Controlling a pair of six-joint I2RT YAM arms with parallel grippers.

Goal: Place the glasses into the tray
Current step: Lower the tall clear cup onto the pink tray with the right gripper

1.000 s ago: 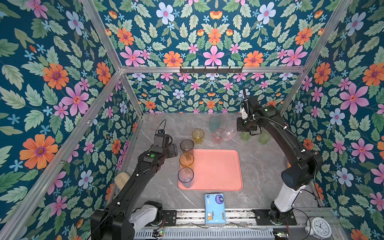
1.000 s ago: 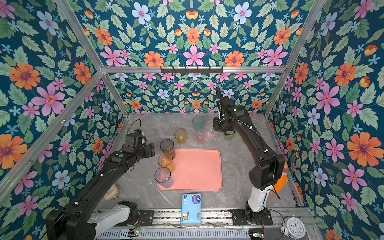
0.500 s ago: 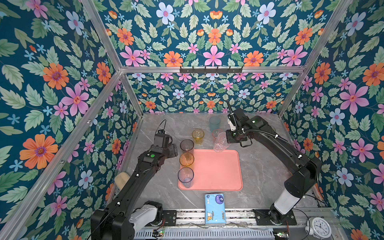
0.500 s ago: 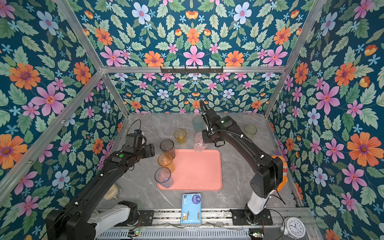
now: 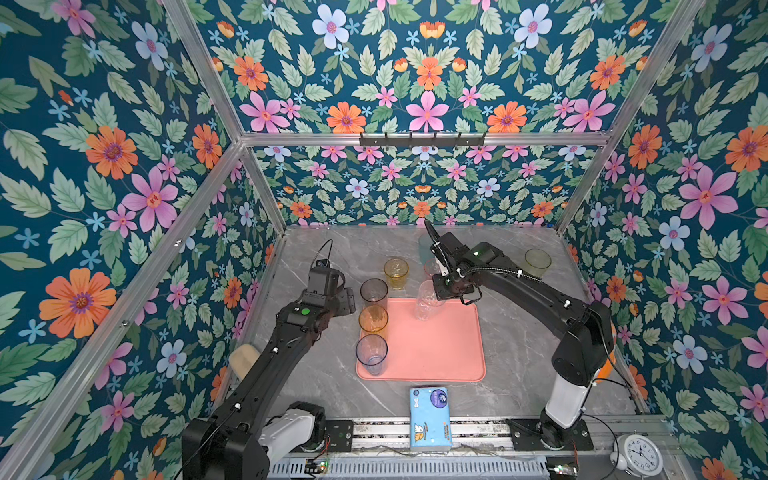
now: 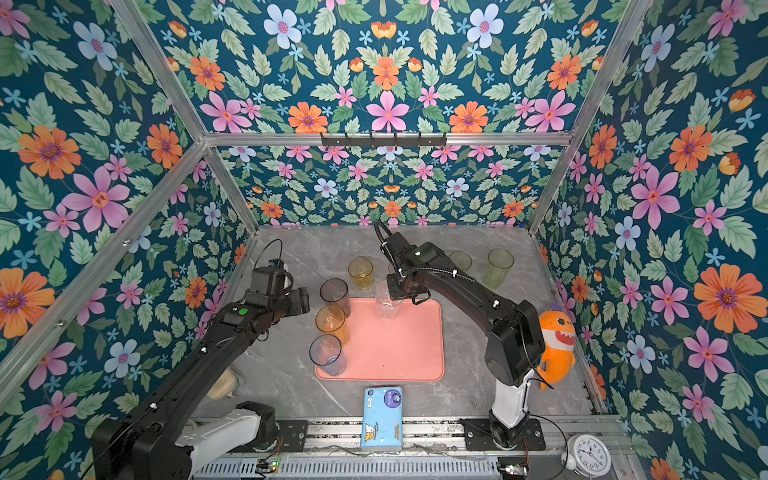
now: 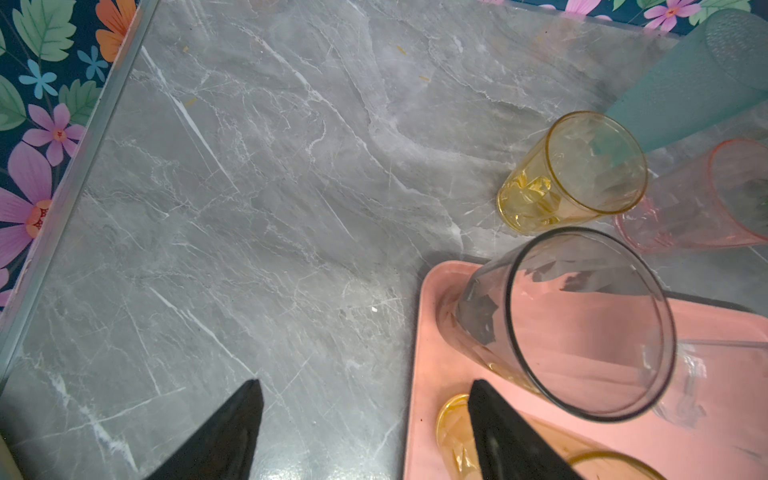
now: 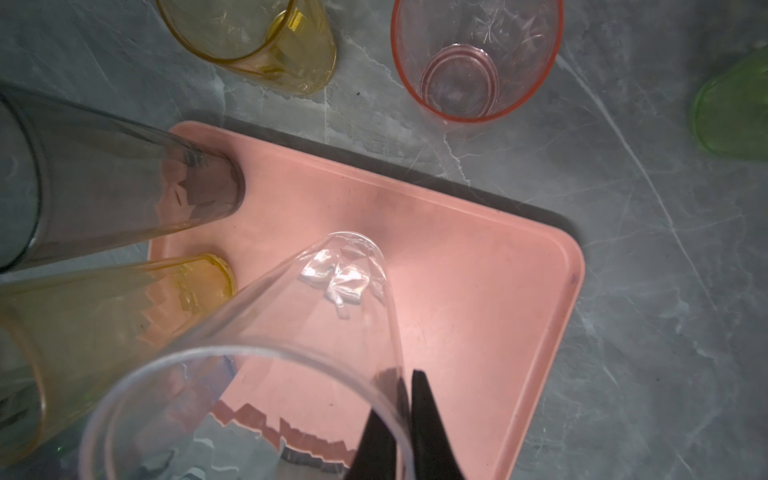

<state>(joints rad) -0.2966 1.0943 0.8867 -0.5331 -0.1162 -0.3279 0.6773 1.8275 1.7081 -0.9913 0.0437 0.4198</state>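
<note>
Both top views: salmon tray (image 5: 440, 353) holds three tumblers along its left edge: smoky grey (image 5: 374, 291), amber (image 5: 373, 321), blue-grey (image 5: 371, 354). Right gripper (image 5: 439, 289) pinches the rim of a fourth, clear tumbler (image 5: 424, 306), base over the tray. Left wrist: left gripper (image 7: 365, 415) wide, empty. Right wrist: yellow tumbler (image 8: 266, 37) and pink tumbler (image 8: 473, 58) stand off-tray.

Bright, even light; tray (image 8: 478, 270) casts a thin dark shadow toward 12 o'clock; clear tumbler (image 8: 291, 332) rim blurs in right wrist view.
</note>
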